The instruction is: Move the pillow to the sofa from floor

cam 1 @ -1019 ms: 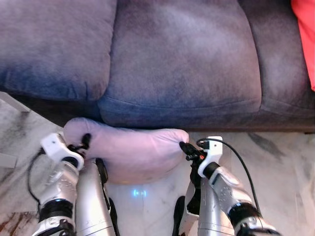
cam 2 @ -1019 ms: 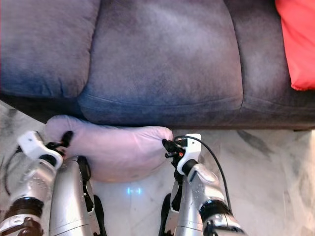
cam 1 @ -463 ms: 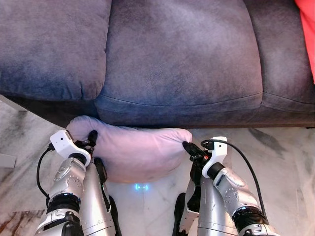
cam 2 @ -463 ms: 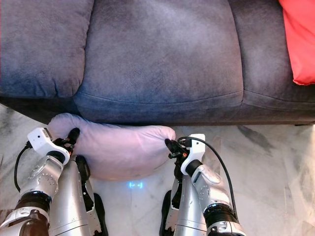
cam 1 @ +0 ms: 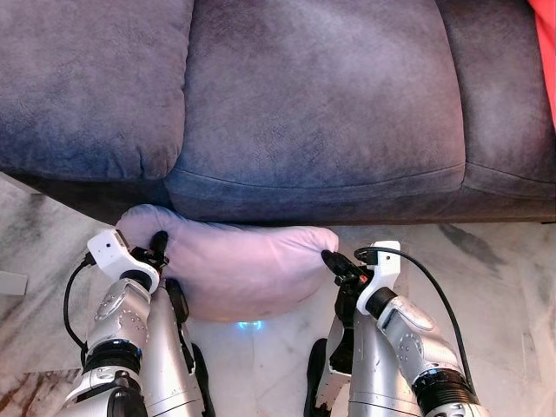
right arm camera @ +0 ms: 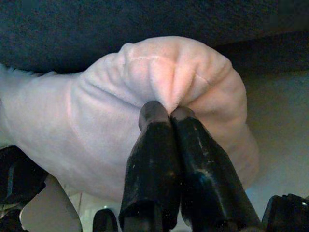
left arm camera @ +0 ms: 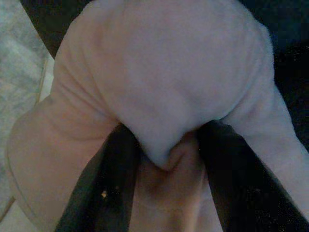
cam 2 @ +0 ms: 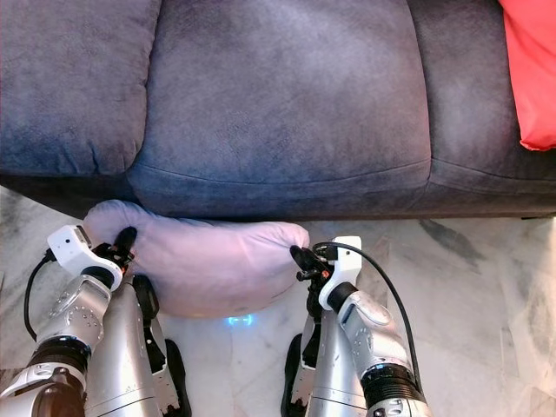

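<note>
A pale lilac pillow (cam 1: 239, 265) hangs low in front of the dark grey sofa (cam 1: 321, 104), held between both arms just above the marble floor (cam 1: 495, 261). My left gripper (cam 1: 159, 241) is shut on the pillow's left end; in the left wrist view a fold of pillow (left arm camera: 166, 145) bulges between its black fingers (left arm camera: 108, 179). My right gripper (cam 1: 328, 259) is shut on the pillow's right corner, and the right wrist view shows the fingertips (right arm camera: 164, 113) pinching a pleat of pillow fabric (right arm camera: 169, 72).
The sofa's seat cushions (cam 2: 278, 87) span the upper view, their front edge directly above the pillow. A red cushion (cam 2: 530, 69) lies on the sofa at far right. A blue light spot (cam 1: 250, 326) glows on the floor between my legs.
The view has shifted slightly, showing the sofa a bit higher. My left gripper has moved inward along the pillow's left end; the pillow sits about as high as before against the sofa front.
</note>
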Robot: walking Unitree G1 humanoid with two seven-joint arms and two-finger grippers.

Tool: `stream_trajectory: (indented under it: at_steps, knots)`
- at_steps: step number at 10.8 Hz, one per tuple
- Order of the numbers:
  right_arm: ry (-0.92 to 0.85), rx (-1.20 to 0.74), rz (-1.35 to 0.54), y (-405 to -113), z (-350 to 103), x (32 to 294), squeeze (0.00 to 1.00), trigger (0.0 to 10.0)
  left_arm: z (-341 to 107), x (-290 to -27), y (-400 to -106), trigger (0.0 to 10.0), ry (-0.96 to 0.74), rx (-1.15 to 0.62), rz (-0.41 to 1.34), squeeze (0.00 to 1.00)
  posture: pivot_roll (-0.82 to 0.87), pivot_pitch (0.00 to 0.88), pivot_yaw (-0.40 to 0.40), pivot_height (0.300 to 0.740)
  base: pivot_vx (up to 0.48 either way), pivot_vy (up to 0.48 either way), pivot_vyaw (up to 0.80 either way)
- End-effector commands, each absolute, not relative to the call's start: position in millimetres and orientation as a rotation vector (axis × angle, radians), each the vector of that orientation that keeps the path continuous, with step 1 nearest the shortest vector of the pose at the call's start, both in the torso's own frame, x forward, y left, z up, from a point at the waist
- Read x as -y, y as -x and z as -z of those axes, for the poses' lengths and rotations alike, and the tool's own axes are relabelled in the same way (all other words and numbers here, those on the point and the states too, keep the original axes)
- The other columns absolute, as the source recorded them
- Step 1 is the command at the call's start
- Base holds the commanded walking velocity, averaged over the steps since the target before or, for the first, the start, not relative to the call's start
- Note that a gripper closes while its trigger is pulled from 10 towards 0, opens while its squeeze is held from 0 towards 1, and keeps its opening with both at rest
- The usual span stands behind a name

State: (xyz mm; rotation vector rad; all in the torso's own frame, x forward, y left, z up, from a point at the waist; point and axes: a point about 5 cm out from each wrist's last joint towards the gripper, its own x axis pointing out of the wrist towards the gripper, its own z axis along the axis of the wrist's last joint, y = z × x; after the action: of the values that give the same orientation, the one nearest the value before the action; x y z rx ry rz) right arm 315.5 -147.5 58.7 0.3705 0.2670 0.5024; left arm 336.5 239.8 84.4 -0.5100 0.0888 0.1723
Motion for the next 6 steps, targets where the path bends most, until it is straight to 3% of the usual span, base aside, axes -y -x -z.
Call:
stream_trajectory:
  at_steps: [1,6]
  knots:
    - [-0.374,-0.305,-0.456,-307.1,-46.9,157.4,0.00,10.0,-72.8,-232.0,-330.7,0.0,0.502,-0.118,-0.151,0.00,-0.02,0.485,-0.141,0.476,0.000,0.000,0.00]
    - [-0.337,-0.296,-0.448,-316.1,-50.7,149.1,0.00,10.0,-71.3,-241.2,-313.3,0.0,0.371,-0.011,-0.271,0.00,0.03,0.392,-0.115,0.476,0.000,0.000,0.00]
